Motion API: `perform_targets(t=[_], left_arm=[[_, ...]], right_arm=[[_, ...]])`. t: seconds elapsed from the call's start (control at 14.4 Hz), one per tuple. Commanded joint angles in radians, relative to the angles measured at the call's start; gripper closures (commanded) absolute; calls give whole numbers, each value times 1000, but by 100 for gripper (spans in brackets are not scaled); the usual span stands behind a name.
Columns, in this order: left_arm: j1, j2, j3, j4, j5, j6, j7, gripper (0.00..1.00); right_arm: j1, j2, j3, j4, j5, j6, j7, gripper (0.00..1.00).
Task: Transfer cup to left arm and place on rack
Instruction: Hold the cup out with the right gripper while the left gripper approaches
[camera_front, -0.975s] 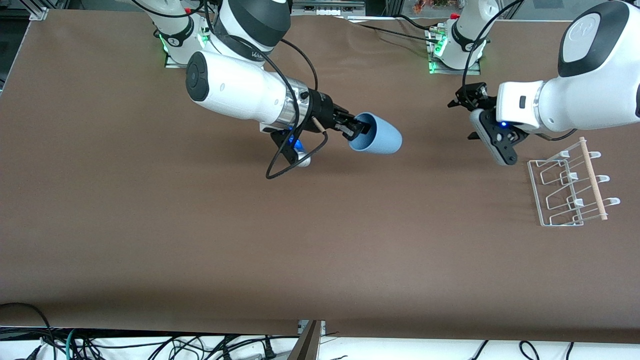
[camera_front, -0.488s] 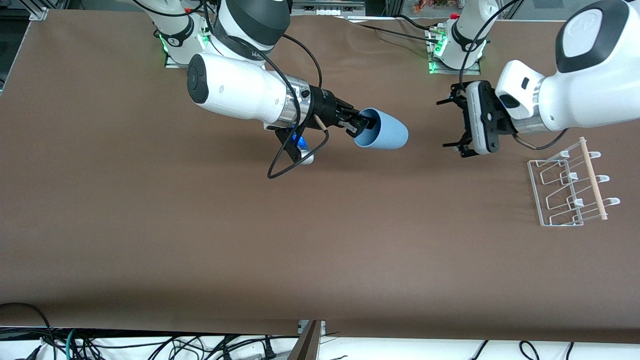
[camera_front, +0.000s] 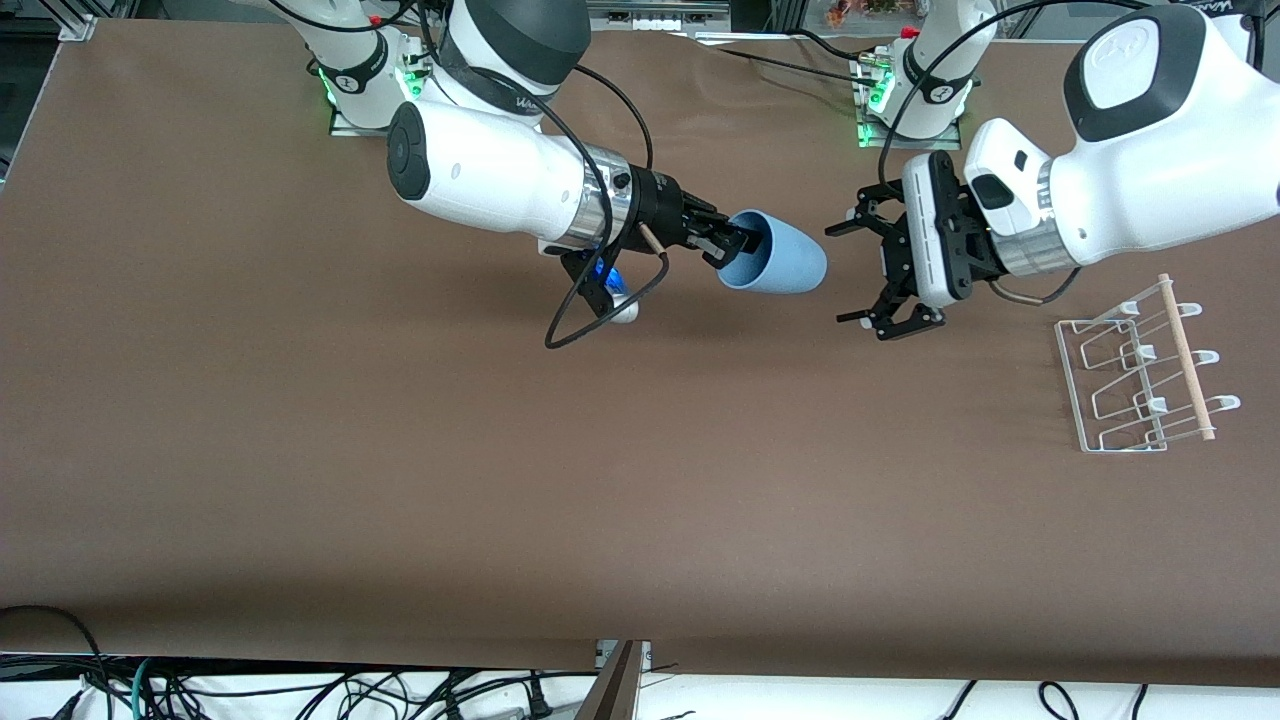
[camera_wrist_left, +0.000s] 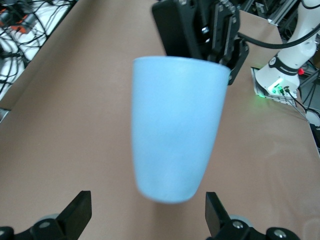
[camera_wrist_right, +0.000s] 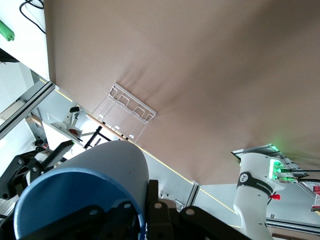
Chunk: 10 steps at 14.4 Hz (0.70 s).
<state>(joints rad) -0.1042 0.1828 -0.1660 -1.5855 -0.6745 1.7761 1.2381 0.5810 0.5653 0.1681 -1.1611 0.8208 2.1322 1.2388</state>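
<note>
Facing held cup (camera_front: 775, 265), spread left claw (camera_front: 848, 275), rack (camera_front: 1140, 370) aside

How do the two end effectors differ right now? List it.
The right end effector is shut on the cup's rim; the left end effector is open and holds nothing. The right one carries the cup in the air; the left one faces the cup's base, not touching. Both are black and two-fingered.

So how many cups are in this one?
1. The cup is held on its side above the table by the right gripper, shut on its rim. The left gripper is open, facing the cup's base. None on the rack.
</note>
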Motion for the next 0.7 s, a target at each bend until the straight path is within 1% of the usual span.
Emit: perform_targets(t=[0.0, 0.21, 0.35, 0.42, 0.49, 0.56, 0.63], left_arm=[[8, -6, -39, -19, -31, 22, 32, 0], [11, -9, -76, -25, -57, 46, 38, 0], [9, -34, -84, -53, -57, 51, 46, 1], [8, -32, -86, -53, -57, 52, 46, 8], [8, -28, -86, -53, -57, 54, 46, 19], [8, -20, -86, -53, -57, 55, 46, 48], [8, -19, -86, -51, -57, 54, 46, 69]], right_arm=[[10, 24, 7, 41, 18, 12, 11, 100], [10, 24, 7, 43, 18, 15, 11, 100], [10, 22, 7, 44, 18, 15, 10, 100], [10, 24, 7, 47, 18, 15, 10, 100], [10, 24, 5, 55, 18, 15, 11, 100], [10, 24, 5, 57, 18, 15, 13, 100], [11, 24, 7, 57, 18, 15, 18, 100]])
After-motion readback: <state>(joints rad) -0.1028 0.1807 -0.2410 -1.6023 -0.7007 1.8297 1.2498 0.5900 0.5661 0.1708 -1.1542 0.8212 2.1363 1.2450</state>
